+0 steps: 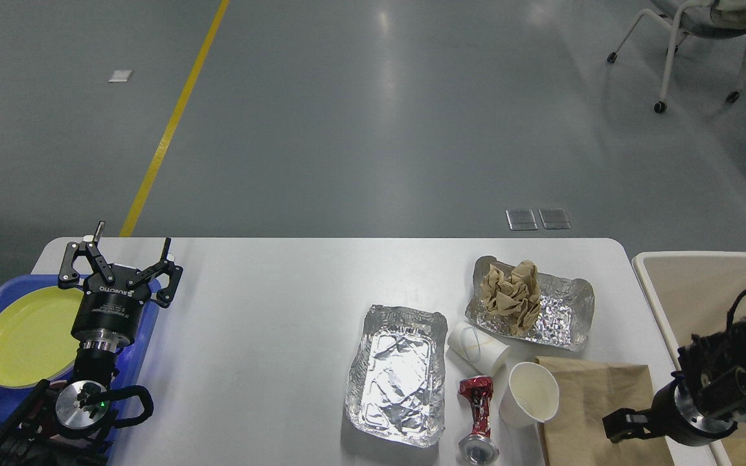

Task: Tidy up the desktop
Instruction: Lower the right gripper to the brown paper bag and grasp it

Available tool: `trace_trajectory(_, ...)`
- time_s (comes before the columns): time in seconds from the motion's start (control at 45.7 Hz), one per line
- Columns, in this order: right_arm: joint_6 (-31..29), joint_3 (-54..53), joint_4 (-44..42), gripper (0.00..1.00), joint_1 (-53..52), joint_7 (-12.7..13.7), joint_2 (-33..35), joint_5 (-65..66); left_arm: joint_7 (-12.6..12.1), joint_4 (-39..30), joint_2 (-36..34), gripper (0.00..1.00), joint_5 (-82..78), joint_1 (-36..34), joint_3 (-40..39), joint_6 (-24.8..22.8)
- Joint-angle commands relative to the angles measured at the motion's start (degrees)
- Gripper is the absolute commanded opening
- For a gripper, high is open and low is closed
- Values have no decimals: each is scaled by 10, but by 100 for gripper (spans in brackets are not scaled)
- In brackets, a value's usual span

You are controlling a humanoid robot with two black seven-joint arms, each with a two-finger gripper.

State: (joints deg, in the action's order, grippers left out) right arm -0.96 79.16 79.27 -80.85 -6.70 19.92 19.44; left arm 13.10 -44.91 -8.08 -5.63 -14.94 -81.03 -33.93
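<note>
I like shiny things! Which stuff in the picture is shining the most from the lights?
Head view: the empty foil tray glares brightest, with a white patch in its middle; the far foil tray glints around the crumpled paper; the grey floor shows soft lamp streaks.

We read only one text: white lettering "ROBOTIQ" on the black body of our left gripper [122, 255], just below its spread fingers. Smaller white print sits under that word, too fine for us to make out. The crushed red can [478, 418], well to the right of that gripper on the table [269, 310], carries markings we cannot read.
</note>
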Motion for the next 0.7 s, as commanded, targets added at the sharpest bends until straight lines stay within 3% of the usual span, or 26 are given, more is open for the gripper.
trace_trajectory(0.0, 3, -32, -80, 100, 75, 1, -1, -5, 0, 0, 0, 96, 0, 0, 0, 0)
trace_trajectory(0.219, 4, -31, -81, 100, 75, 0, 6, -5, 0, 0, 0, 96, 0, 0, 0, 0)
trace_trajectory(0.263, 5, -32, -80, 93, 75, 0, 7, -5, 0, 0, 1, 96, 0, 0, 0, 1)
trace_trajectory(0.306, 5, -31, -76, 70, 71, 0, 9, -5, 0, 0, 0, 96, 0, 0, 0, 0)
trace_trajectory(0.35, 2, -29, -70, 37, 68, 1, 13, -6, 0, 0, 0, 96, 0, 0, 0, 0)
trace_trajectory(0.372, -3, -27, -57, 0, 61, 0, 24, -11, 0, 0, 0, 96, 0, 0, 0, 0)
trace_trajectory(0.678, 0, -33, -32, 0, 47, 12, 28, -38, -1, 0, 1, 96, 0, 0, 0, 1)
